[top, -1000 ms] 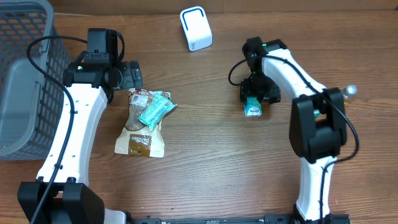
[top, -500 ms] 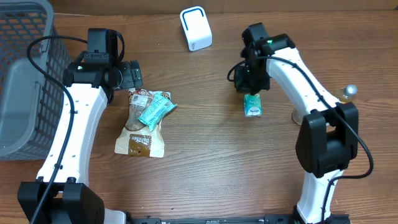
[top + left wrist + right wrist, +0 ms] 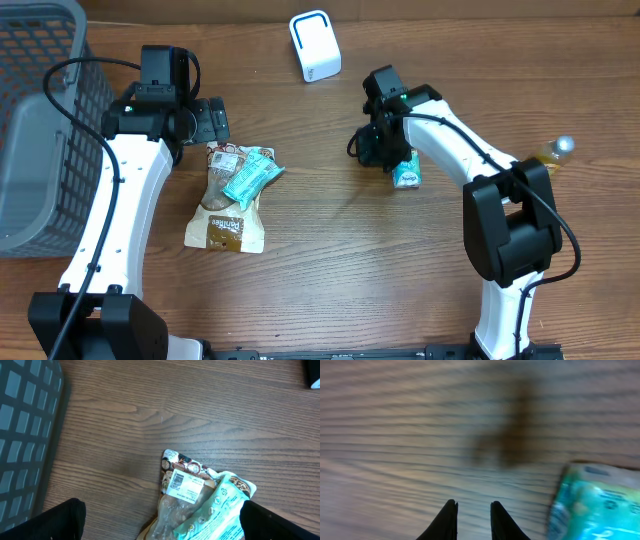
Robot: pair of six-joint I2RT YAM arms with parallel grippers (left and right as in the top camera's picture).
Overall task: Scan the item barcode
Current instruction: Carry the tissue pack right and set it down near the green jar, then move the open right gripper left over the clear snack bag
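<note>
A small teal packet [image 3: 406, 173] lies on the wooden table, and in the right wrist view it shows blurred [image 3: 597, 502] at the lower right. My right gripper [image 3: 374, 148] hangs just left of it, not touching. Its fingertips [image 3: 472, 510] stand almost together with only bare table in the narrow gap. A white scanner [image 3: 315, 45] sits at the back centre. My left gripper [image 3: 211, 122] is wide open above the top end of a brown snack bag [image 3: 228, 210] with a white barcode label [image 3: 184, 485]. A teal pouch [image 3: 220, 507] lies across that bag.
A grey mesh basket [image 3: 40, 120] fills the left side of the table. A small bottle with a round cap [image 3: 556, 150] stands at the right edge behind the right arm.
The right gripper closed and swung left off the small teal packet, which stays on the table. The left arm has not moved.
</note>
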